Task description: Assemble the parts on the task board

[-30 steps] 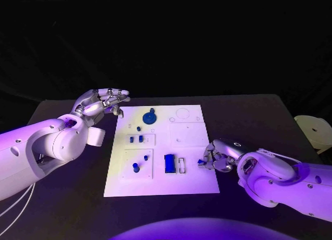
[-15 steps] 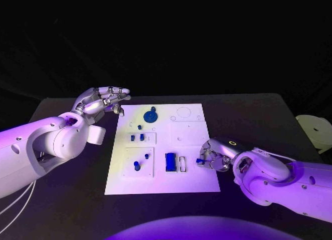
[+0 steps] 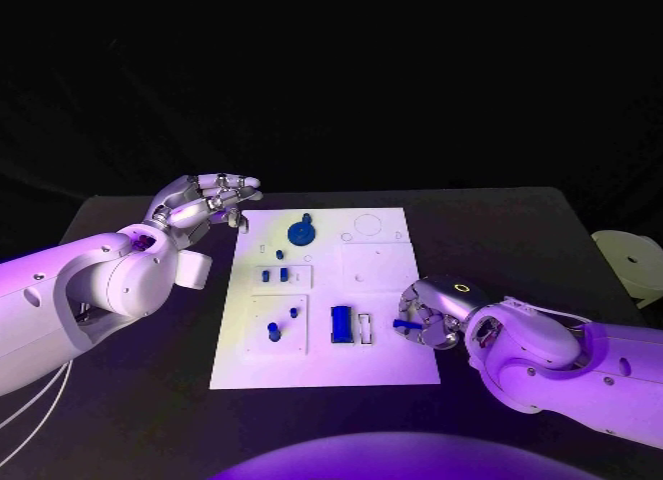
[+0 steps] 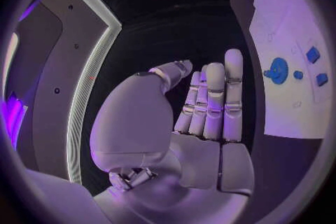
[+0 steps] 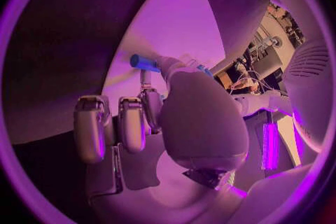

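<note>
My right hand [image 3: 435, 318] pinches a small blue part [image 3: 405, 324] over the task board [image 3: 389, 370] | my left hand [image 3: 201, 203] holds nothing, fingers loosely curled, beside the board's far corner

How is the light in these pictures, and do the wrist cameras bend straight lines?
Head view: violet light falls on the task board, the brightest thing; the room behind is black. Left wrist view: the fisheye bends the board's edge, and the left hand stands large in the middle. Right wrist view: strong magenta light; the right hand pinches a small blue part.

A black table [image 3: 504, 215] stands before a dark backdrop, a pale chair [image 3: 634, 262] beside it.
</note>
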Motion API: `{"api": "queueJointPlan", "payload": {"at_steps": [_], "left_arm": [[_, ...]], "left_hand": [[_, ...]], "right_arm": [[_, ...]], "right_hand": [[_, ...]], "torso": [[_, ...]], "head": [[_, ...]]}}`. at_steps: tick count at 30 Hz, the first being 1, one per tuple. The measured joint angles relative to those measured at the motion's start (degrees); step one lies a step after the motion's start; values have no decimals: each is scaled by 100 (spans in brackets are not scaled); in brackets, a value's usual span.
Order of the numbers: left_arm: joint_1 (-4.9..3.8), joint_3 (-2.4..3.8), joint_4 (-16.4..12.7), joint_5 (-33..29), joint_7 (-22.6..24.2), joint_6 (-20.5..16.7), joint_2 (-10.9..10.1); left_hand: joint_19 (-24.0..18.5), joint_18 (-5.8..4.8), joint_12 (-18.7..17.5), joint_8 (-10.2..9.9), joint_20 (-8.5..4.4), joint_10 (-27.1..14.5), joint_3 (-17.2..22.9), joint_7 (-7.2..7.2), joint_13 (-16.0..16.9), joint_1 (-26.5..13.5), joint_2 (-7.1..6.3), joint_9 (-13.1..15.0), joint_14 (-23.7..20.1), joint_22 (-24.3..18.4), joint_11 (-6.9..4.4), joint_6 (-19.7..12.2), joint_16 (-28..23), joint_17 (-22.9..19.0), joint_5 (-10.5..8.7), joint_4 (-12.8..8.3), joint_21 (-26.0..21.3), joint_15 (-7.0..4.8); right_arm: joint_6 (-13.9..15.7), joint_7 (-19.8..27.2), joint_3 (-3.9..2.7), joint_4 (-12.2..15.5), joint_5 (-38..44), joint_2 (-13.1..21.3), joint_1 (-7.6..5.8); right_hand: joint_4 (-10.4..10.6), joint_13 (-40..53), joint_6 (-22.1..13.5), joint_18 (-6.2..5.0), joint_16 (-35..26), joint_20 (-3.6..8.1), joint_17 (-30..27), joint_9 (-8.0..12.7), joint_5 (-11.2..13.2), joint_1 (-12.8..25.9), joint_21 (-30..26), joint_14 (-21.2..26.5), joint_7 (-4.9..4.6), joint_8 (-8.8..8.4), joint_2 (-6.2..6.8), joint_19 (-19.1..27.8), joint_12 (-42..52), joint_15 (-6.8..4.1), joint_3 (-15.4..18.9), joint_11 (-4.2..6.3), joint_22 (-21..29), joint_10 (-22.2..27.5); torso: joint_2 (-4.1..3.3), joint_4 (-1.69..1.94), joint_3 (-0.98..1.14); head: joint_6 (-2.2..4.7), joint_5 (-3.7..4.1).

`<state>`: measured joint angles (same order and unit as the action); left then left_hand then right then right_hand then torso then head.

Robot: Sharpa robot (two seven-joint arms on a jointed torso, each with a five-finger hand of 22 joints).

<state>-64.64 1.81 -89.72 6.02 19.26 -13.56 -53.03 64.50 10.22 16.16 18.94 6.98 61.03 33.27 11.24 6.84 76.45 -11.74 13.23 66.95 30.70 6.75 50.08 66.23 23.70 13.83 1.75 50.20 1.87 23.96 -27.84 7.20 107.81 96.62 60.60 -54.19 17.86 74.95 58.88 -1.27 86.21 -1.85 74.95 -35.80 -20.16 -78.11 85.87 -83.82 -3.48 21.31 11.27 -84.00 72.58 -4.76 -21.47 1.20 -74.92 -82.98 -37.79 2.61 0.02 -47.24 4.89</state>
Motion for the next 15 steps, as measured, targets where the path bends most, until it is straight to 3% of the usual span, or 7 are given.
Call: {"api": "queueJointPlan", "payload": {"at_steps": [4,15], "left_arm": [[0,0,3,1,-11,4,9],[0,-1,6,2,-34,12,27]], "left_hand": [[0,0,0,0,0,0,0,0,0,0,0,0,0,0,0,0,0,0,0,0,0,0],[0,0,-1,0,0,0,0,0,-1,0,0,0,0,-5,0,0,0,1,0,0,0,0]], "right_arm": [[47,-35,23,41,-210,4,-40],[321,-43,45,188,-1068,-178,-206]], "right_hand": [[-16,0,-53,1,0,0,0,-95,-272,139,33,0,-31,78,-40,0,0,0,-156,0,0,0],[-112,0,-117,0,0,0,-1,-245,-292,336,33,-1,-23,153,-24,0,0,2,-317,-21,1,-21]], "torso": [[-1,5,-3],[-6,9,-7]], "head": [[5,-5],[2,-33]]}}
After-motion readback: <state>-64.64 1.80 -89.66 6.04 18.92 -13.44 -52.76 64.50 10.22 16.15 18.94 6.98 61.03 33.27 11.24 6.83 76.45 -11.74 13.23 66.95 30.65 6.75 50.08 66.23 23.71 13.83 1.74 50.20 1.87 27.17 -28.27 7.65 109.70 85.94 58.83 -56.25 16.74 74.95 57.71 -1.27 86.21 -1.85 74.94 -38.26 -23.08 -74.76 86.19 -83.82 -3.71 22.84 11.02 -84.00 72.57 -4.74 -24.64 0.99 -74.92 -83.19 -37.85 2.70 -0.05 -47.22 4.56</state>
